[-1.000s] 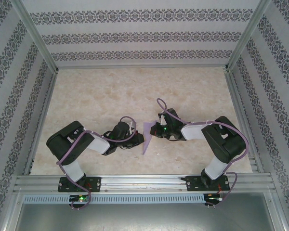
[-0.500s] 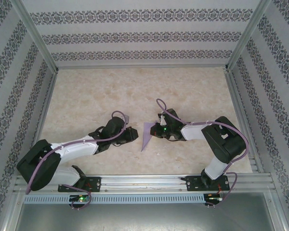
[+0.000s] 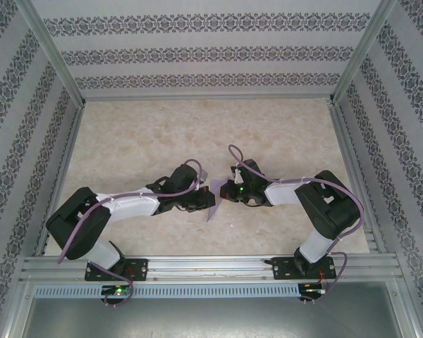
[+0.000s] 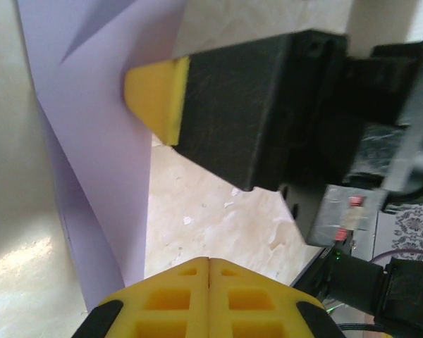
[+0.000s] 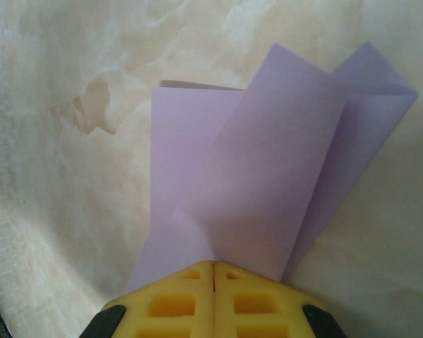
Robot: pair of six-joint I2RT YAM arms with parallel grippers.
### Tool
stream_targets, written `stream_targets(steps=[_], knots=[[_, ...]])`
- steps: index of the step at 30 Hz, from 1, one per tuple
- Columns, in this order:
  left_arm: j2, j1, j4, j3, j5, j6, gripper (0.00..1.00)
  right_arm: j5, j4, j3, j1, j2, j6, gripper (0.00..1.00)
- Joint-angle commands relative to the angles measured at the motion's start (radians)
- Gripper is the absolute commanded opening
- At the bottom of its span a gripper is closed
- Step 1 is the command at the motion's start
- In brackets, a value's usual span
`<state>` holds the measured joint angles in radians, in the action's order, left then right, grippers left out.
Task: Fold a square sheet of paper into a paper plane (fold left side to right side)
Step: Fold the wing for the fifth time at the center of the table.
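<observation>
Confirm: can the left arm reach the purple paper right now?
Probably yes: the left tool, shut, sits right beside the paper with nothing between them. The right tool presses on it farther along and does not block that edge.

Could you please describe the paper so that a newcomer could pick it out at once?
On the marbled beige table, look front centre, where the left arm and right arm converge. Between their tips lies the sheet of paper: thin, pale lavender, creased, unlike the purple cables on the arms.
</observation>
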<state>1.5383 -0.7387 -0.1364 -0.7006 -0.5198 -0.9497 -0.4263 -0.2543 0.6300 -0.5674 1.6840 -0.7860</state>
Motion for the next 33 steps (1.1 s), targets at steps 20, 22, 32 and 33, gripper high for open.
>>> stream_targets(steps=[20,22,32,33], knots=[[0.136,-0.018,-0.097,0.048,-0.036,-0.032,0.06,0.060,0.141,-0.023,-0.014,0.048,0.025,0.00],[0.143,-0.021,-0.097,0.049,-0.035,-0.032,0.06,0.058,0.142,-0.020,-0.015,0.049,0.027,0.00],[0.172,-0.040,-0.013,0.043,0.033,0.001,0.05,0.038,0.141,0.004,-0.015,0.008,0.037,0.00],[0.171,-0.042,0.011,0.042,0.052,0.011,0.05,0.032,0.140,0.012,-0.012,-0.005,0.040,0.00]])
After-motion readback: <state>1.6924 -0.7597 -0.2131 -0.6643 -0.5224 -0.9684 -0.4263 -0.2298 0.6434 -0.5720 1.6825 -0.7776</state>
